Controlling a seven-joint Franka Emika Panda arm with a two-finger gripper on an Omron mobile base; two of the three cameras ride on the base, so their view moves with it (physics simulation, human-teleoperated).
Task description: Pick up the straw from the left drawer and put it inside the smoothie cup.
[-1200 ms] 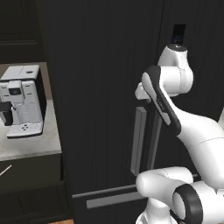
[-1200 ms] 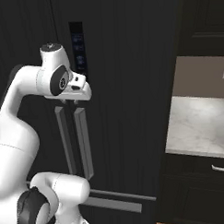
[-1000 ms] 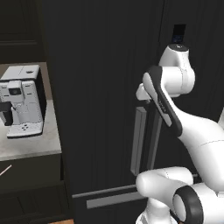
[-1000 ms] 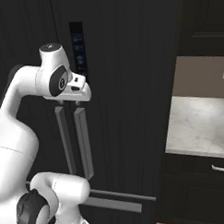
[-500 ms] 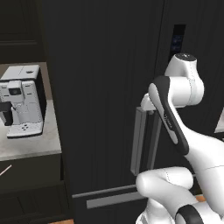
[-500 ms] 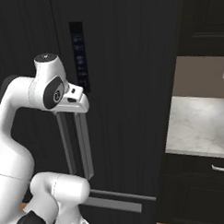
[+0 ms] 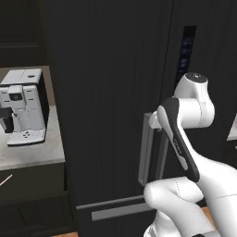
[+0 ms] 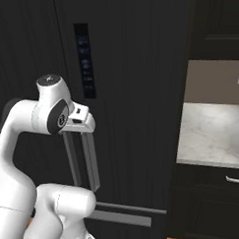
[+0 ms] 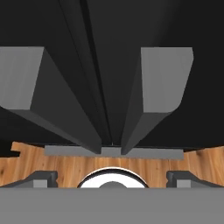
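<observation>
Facing a tall black refrigerator (image 7: 111,92), the arm held its hand close against the two vertical grey door handles (image 7: 147,148) at the middle seam, with the gripper (image 8: 82,124) just at their tops. From the hand camera the two grey handles (image 9: 162,92) ran down either side of the seam toward a horizontal grey bar (image 9: 113,151) and a strip of wooden floor (image 9: 57,164). Two dark finger tips (image 9: 39,178) stood far apart at the bottom of that view, so the jaws were spread and grasping nothing. Far to the left, a white-and-black coffee machine (image 7: 23,106) stood on a grey counter (image 7: 32,152). Below that counter's near edge a thin whitish stick, the straw (image 7: 5,180), lay slanted inside the open drawer at the left border. On the right, a marble counter (image 8: 213,134) sat over black cabinets.
</observation>
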